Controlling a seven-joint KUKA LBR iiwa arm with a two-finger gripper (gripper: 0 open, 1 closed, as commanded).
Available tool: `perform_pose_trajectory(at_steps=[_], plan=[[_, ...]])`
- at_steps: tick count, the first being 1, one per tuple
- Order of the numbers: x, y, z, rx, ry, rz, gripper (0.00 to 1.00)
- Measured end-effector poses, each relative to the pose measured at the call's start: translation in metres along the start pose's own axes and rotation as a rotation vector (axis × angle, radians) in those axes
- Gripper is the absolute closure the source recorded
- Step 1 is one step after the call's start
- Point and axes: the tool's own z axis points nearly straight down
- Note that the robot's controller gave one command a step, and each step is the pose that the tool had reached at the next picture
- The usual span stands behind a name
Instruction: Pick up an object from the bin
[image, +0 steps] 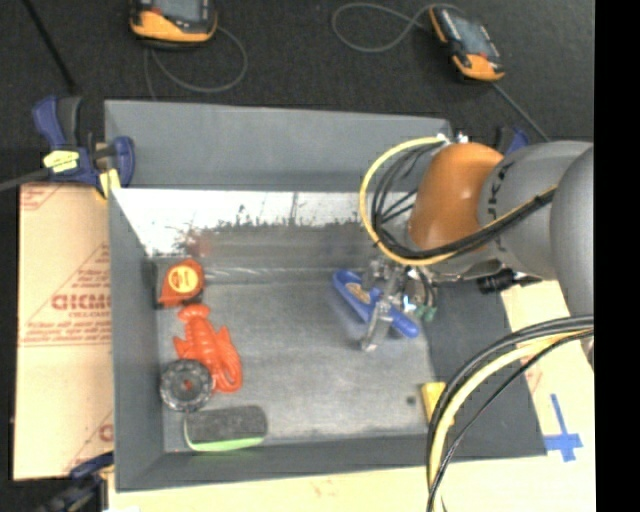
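My gripper (377, 325) hangs low in the right middle of the bin, under the arm's orange cover. It is right over a blue plastic clamp-like thing (352, 292), whose two blue arms stick out to the left and to the lower right of it. The gripper's metal parts overlap the blue thing, and part of it is hidden beneath them. I cannot tell whether it is touching the blue thing.
Along the bin's left side lie an orange tape measure (182, 282), an orange lobster toy (208, 346), a black round disc (187, 385) and a dark brush with a green edge (225, 426). A small yellow thing (432, 399) sits by the right wall.
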Motion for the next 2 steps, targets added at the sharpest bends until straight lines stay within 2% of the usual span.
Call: perform_pose_trajectory(at_steps=[1,2], plan=[[0.0133,0.0018,0.0044,0.003,-0.003,0.007,1.00],[0.0133,0.0018,0.0044,0.003,-0.003,0.007,1.00]])
